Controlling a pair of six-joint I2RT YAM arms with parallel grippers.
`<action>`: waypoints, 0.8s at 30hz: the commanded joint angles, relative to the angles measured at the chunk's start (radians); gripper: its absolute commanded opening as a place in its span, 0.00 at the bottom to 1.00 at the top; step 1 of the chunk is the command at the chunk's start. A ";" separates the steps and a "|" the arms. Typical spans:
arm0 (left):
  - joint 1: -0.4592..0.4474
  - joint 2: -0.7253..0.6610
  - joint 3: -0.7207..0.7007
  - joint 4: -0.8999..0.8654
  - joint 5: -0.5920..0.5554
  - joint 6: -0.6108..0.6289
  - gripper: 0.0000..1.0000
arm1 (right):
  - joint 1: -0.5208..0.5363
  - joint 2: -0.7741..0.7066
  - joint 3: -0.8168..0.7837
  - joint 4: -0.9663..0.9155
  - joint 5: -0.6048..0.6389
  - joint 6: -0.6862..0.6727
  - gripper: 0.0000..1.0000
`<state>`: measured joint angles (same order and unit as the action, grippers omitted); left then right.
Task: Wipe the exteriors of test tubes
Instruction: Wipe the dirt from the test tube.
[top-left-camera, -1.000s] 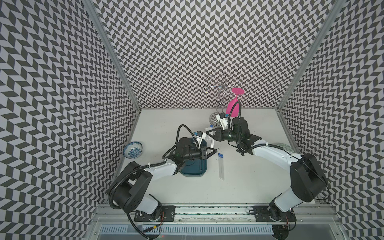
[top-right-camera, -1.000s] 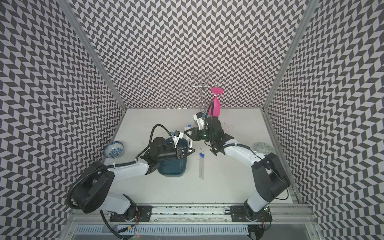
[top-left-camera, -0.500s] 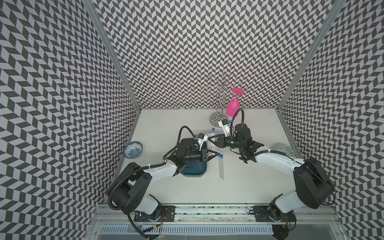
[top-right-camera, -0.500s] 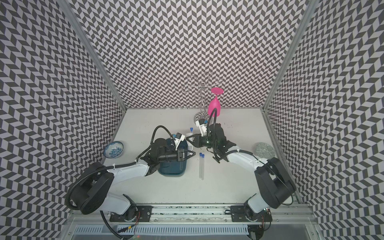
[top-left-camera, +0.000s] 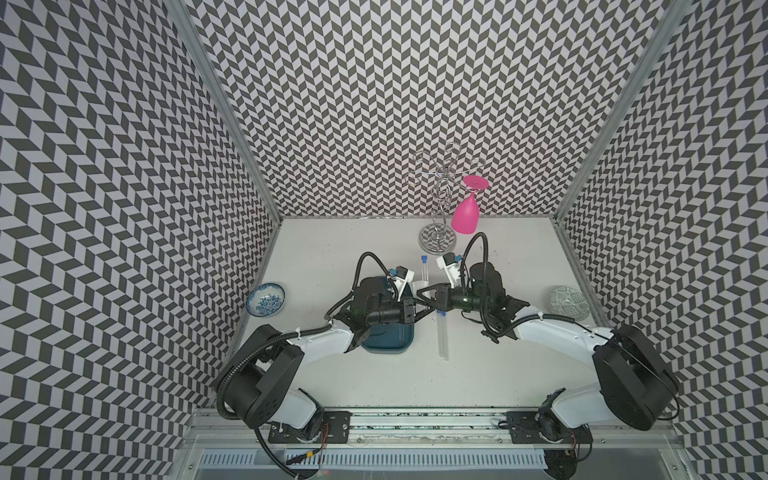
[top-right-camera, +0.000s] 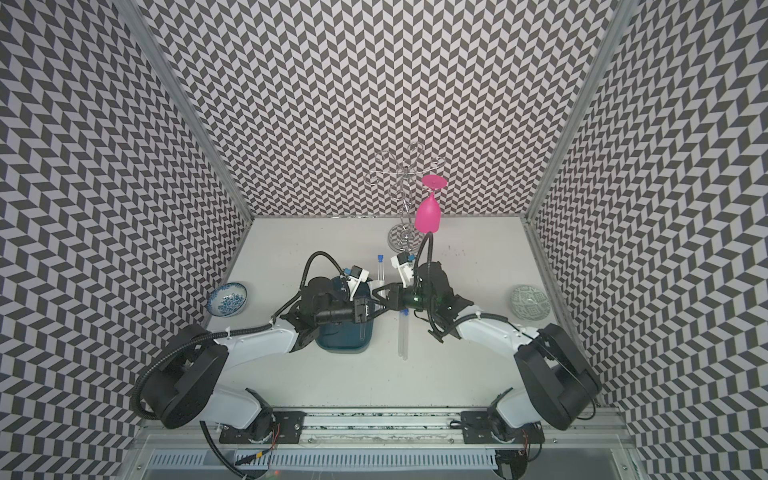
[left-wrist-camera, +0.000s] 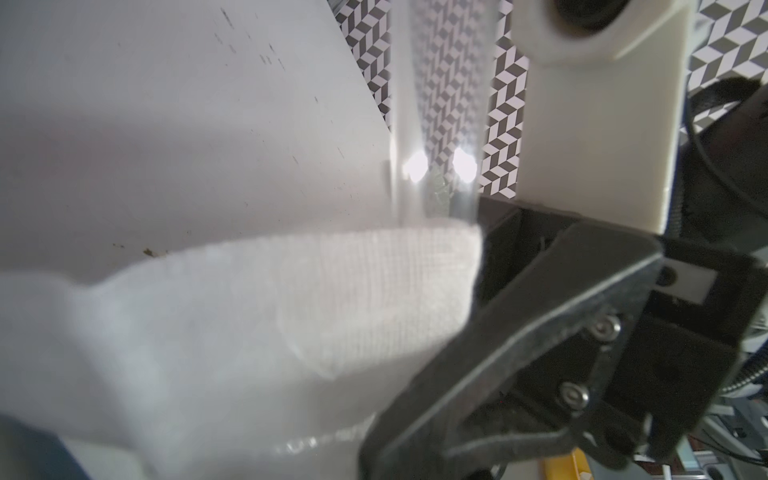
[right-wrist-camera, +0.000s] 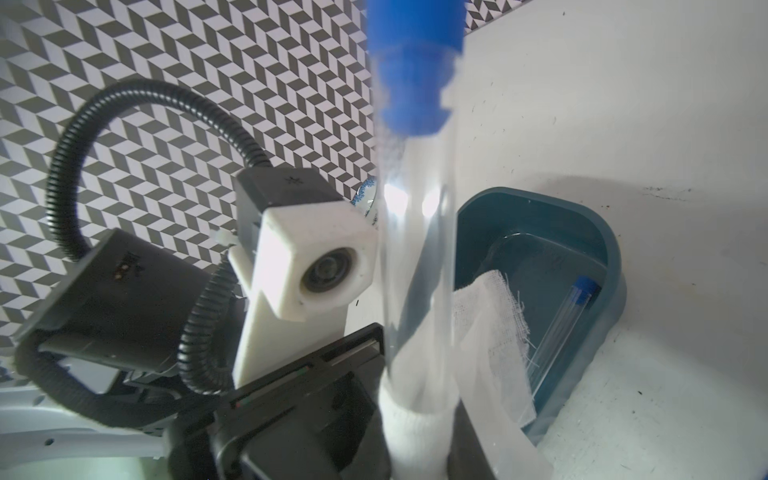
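- Currently test tube (top-left-camera: 424, 270) is clamped at lower end by left gripper, over table (top-left-camera: 332, 241) centre, cap toward far edge.
- Gauze (right-wrist-camera: 415, 419) is pinched round its base by right gripper; bare length lies capward.

White table (top-left-camera: 332, 257), teal tray (top-left-camera: 399, 340) near middle, two tubes (top-left-camera: 443, 338) lying just beside it; blue bowl (top-left-camera: 266, 300) at left edge, grey dish (top-left-camera: 568, 302) opposite; rack (top-left-camera: 437, 240) at back

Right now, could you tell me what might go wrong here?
The held tube is clamped near one end by the left gripper; dragging the gauze along it could lever it loose. The left gripper works nose to nose with the right: possible collision. Two loose tubes nearby could get knocked.
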<state>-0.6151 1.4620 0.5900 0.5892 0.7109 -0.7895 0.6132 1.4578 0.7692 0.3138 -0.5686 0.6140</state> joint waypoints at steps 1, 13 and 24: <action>0.005 -0.043 -0.021 0.043 -0.017 -0.010 0.30 | 0.005 -0.024 0.007 0.005 0.012 -0.019 0.17; 0.062 -0.282 -0.007 -0.250 -0.163 0.103 0.49 | 0.006 -0.065 0.005 -0.057 0.009 -0.060 0.17; 0.093 -0.067 0.212 -0.227 -0.056 0.178 0.53 | 0.041 -0.104 -0.038 -0.069 -0.007 -0.054 0.17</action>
<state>-0.5213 1.3582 0.7738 0.3630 0.6052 -0.6415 0.6407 1.3895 0.7425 0.2199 -0.5694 0.5655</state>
